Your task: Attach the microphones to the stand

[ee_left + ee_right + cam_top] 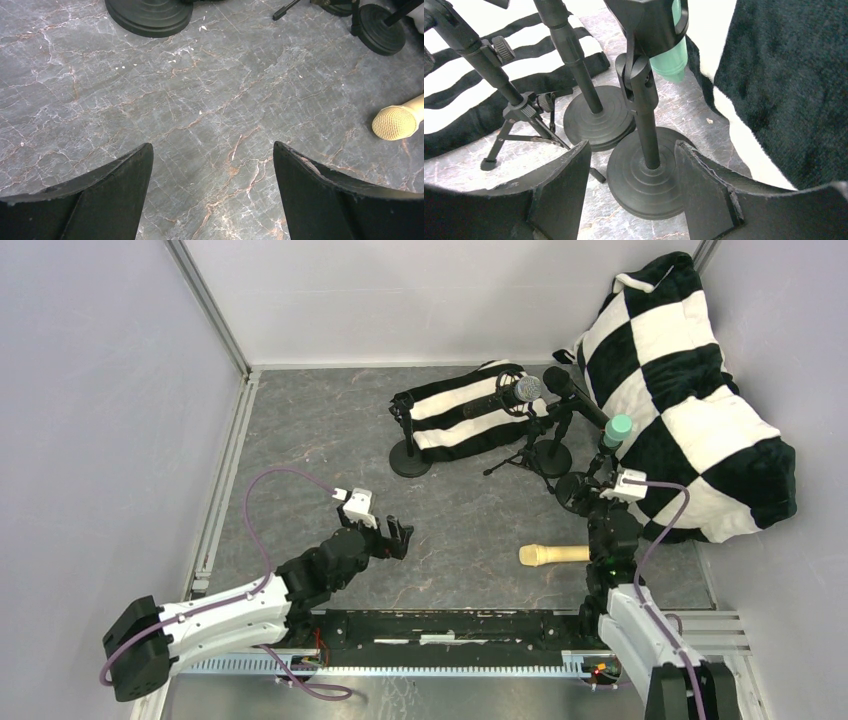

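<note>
Left arm (pixel 225 612) and right arm (pixel 640 625): white shells, black joints.
A purple cable (pixel 262 490) loops to each white wrist block (pixel 357 505); tool fingers (pixel 112 195) are matte black wedges, edges scuffed.

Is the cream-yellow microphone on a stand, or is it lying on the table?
Lying down. The cream-yellow microphone is flat on its side on the table, apart from the stands.

This is a robot test cell in a lab. Plain grey panel walls (pixel 100 390) on aluminium framing (pixel 210 310) box in a marble-patterned tabletop (pixel 320 440). A cabled left arm (pixel 230 610) and right arm (pixel 625 620) are bolted to a rail (pixel 450 625) at 6 o'clock. Staged props sit behind: microphone stands (pixel 410 462) at 1 o'clock, a checkered cushion (pixel 690 370) at 2 o'clock.
</note>
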`<control>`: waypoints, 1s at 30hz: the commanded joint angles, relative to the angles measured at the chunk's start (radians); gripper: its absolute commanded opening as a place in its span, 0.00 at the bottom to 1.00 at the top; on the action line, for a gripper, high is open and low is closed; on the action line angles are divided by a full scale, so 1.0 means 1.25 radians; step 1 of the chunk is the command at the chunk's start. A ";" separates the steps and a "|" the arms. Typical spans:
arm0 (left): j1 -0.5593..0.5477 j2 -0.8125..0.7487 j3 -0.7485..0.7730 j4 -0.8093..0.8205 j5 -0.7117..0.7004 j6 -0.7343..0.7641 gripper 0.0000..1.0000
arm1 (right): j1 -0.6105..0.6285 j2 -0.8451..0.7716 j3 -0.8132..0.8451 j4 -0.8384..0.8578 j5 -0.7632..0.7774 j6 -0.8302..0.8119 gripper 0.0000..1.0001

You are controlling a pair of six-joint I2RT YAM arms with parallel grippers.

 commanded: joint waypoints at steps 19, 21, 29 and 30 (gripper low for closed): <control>0.269 0.126 0.122 0.026 0.167 -0.042 0.94 | 0.336 -0.160 -0.014 -0.214 0.148 0.091 0.73; 0.271 0.127 0.112 0.068 0.170 -0.030 0.95 | 0.381 -0.141 -0.010 -0.193 0.162 0.096 0.73; 0.274 0.304 0.181 0.295 0.118 0.042 0.94 | 0.509 -0.068 0.007 -0.143 0.136 0.102 0.73; 0.274 0.335 0.196 0.327 0.107 0.049 0.94 | 0.514 -0.069 0.004 -0.139 0.135 0.105 0.73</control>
